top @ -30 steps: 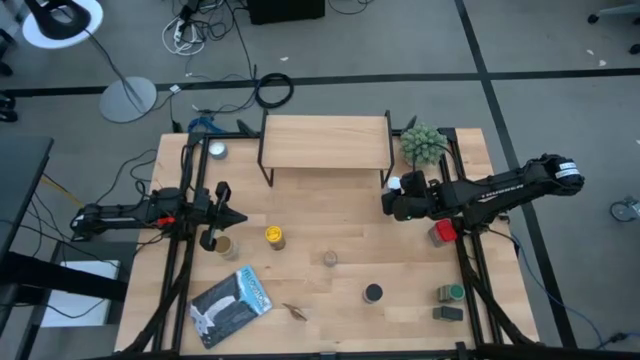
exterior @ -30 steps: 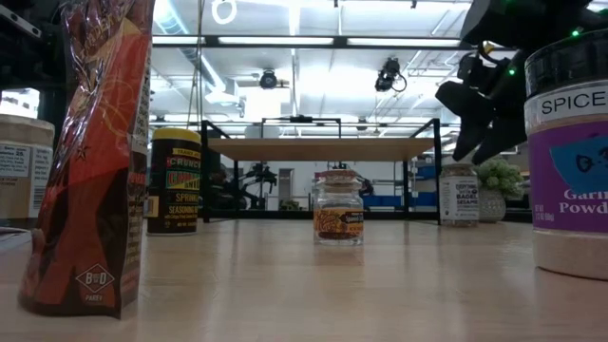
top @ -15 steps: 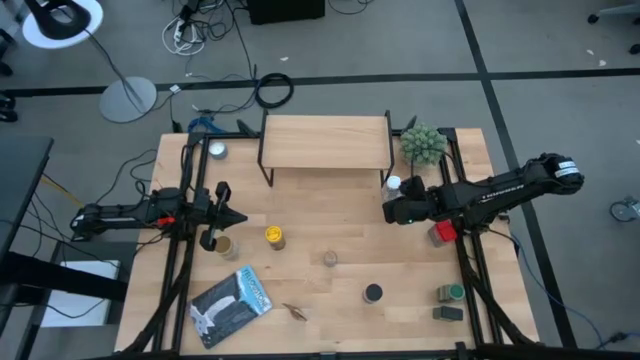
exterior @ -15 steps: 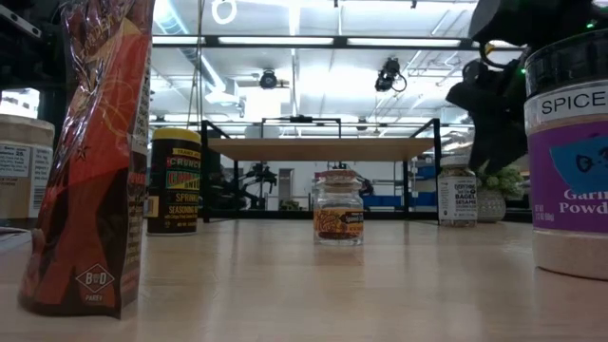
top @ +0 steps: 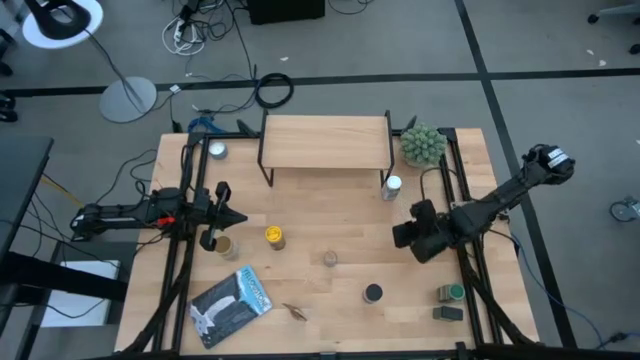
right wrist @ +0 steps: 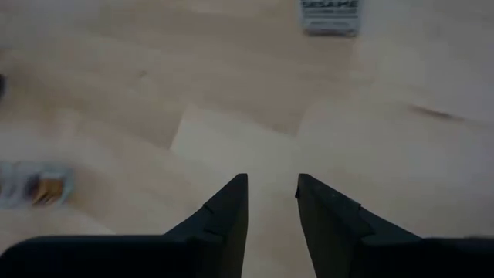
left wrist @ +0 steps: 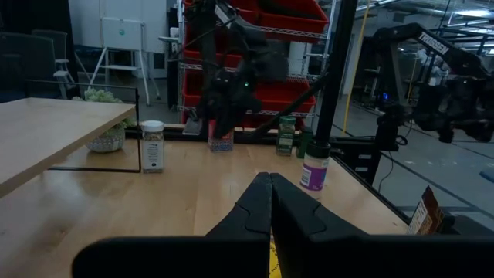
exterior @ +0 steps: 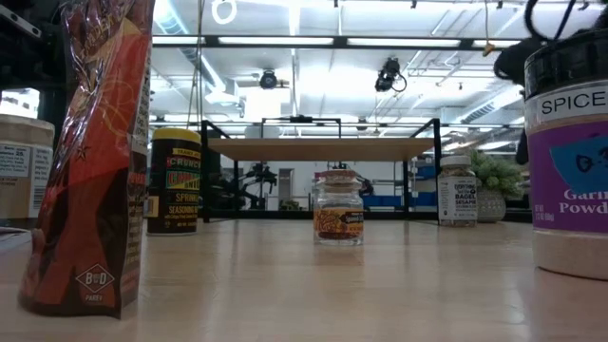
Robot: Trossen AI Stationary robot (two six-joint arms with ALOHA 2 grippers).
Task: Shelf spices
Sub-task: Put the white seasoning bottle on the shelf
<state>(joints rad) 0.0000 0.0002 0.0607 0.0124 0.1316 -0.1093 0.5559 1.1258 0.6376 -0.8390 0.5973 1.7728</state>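
The shelf (top: pixel 325 140) stands at the far middle of the table on thin black legs, its top bare. A white-capped bottle (top: pixel 392 185) stands upright on the table by the shelf's right leg. A yellow jar (top: pixel 274 236), a tan-lidded jar (top: pixel 330 259), a black-lidded jar (top: pixel 373 293) and green tins (top: pixel 450 293) stand on the table nearer the front. My right gripper (top: pixel 405 237) hangs tilted down over bare wood, near-right of the bottle, open with nothing between its fingers (right wrist: pixel 231 208). My left gripper (top: pixel 235 218) is shut and level at the left.
A small potted plant (top: pixel 424 145) stands at the far right by the shelf. A blue-white flat packet (top: pixel 232 303) lies at the near left. Another jar (top: pixel 225 246) stands just below my left gripper, and a further one (top: pixel 216 151) stands at the far left.
My right gripper has swung from beside the white-capped bottle toward the table's near edge and a little to the right, turning as it went. The bottle stays standing by the shelf's right leg.
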